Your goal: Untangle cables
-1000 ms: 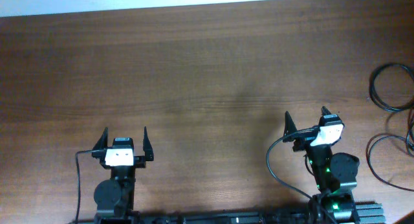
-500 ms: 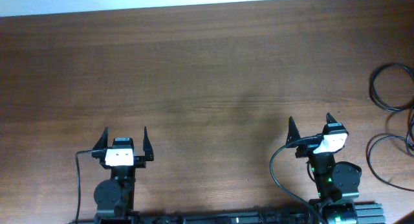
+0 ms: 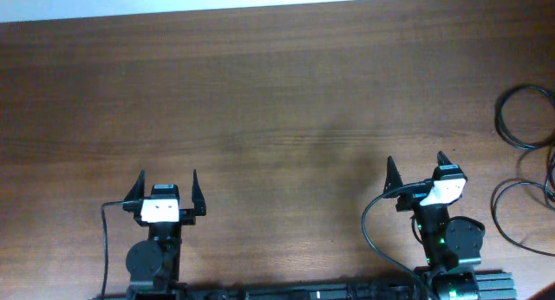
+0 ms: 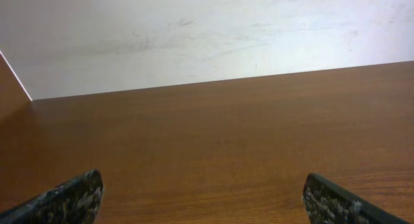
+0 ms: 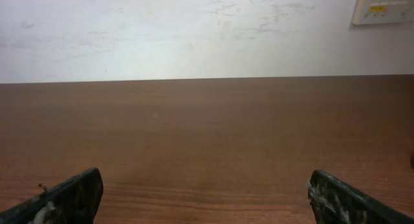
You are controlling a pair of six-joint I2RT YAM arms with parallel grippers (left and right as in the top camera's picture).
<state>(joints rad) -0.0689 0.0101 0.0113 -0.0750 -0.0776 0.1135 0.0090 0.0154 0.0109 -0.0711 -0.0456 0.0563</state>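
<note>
Thin black cables lie in loose loops at the table's far right edge in the overhead view: one coil further back and another loop nearer the front, partly cut off by the frame. My left gripper is open and empty at the front left, far from them. My right gripper is open and empty at the front right, left of the cables. Both wrist views show only bare wood between wide-open fingers, the left and the right. No cable shows in either wrist view.
The brown wooden table fills the overhead view. A thicker black wire curves from my right arm's base, another from my left arm's base. A white wall with a small panel stands behind the table.
My right gripper has drawn back and turned slightly, settling nearer the front edge. The left arm and the cables have not moved.
</note>
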